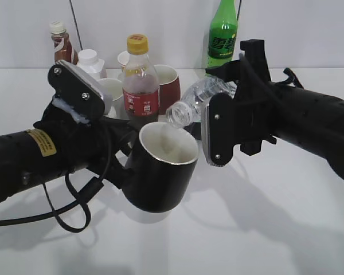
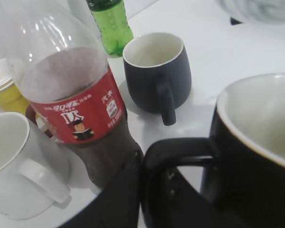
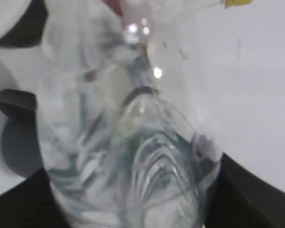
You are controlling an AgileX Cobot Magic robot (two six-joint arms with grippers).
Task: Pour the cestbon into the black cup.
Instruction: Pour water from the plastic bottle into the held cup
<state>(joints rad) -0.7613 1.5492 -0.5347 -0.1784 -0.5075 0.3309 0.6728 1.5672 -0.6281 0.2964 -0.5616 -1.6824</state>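
Note:
My left gripper is shut on the loop handle of the black cup and holds it above the table; the cup's white inside and its handle fill the right of the left wrist view. My right gripper is shut on the cestbon, a clear uncapped bottle tilted down to the left with its mouth just over the cup's far rim. The cestbon fills the right wrist view; its label is hidden.
A red-labelled cola bottle stands just behind the cup, close to my left gripper. A dark grey-blue mug, white mugs, a dark red mug, a tall green soda bottle and other bottles stand behind.

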